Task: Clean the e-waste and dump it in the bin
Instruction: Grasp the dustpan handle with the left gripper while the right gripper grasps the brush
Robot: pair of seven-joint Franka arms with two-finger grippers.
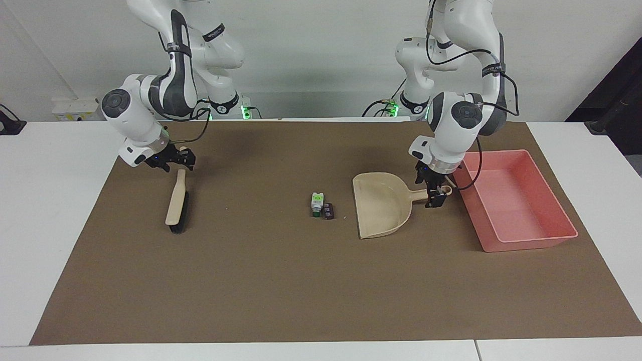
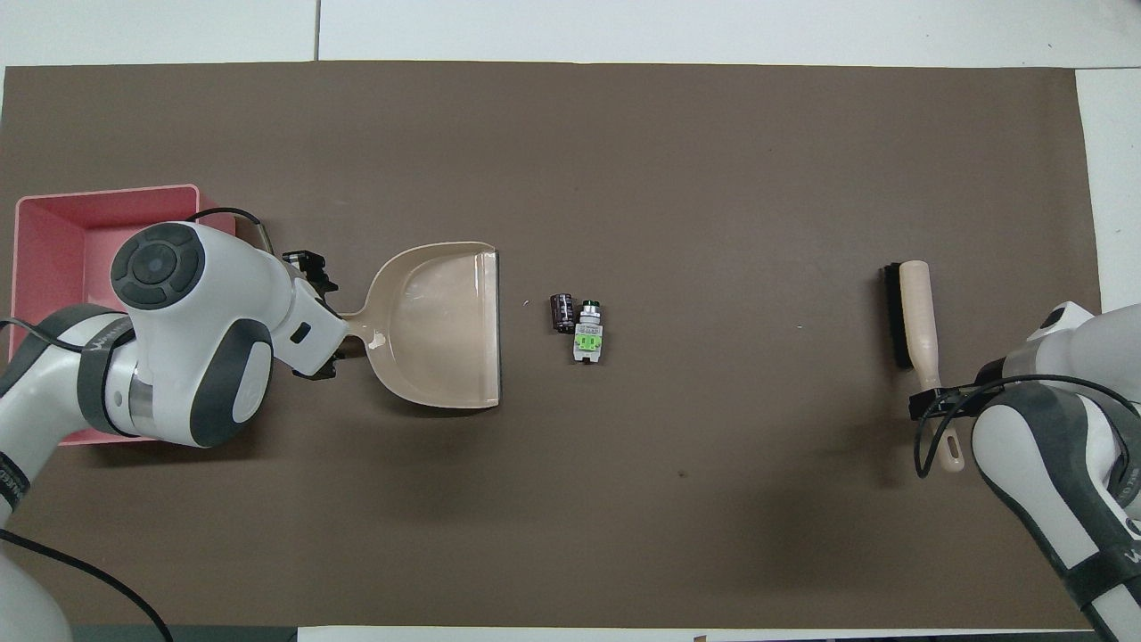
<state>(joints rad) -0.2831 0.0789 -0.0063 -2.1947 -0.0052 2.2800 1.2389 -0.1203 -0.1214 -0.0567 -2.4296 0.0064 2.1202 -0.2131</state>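
Grippers first, operator: your left gripper (image 1: 435, 196) is down at the handle of the dustpan (image 1: 383, 203), its fingers straddling the handle near the end that points at the bin (image 1: 551, 233), spread wide and not yet closed on anything you can confirm. Your right gripper (image 1: 175, 158) hangs just over the tip of the brush (image 1: 176, 203) handle, at the right arm's end of the bench (image 1: 50, 200); its fingers have not closed on that handle and still stand wide apart.

You are in the pick-up step: both tools are being reached for, and neither has left the mat (image 1: 251, 281). Taking the dustpan as your landmark, the e-waste (image 1: 321, 205) lies just in front of the pan's open lip, toward the right arm's end, its two bits side by side and touching. The bin sits at the pan's handle end, close beside it. The brush lies well apart from the pan, past the e-waste.

Next, you likely need both grips secured, then the brush brought to the e-waste on its side away from the pan, so the sweep drives it in.

The left arm bends low with its wrist pointing steeply down; the right arm reaches out with its wrist angled down.
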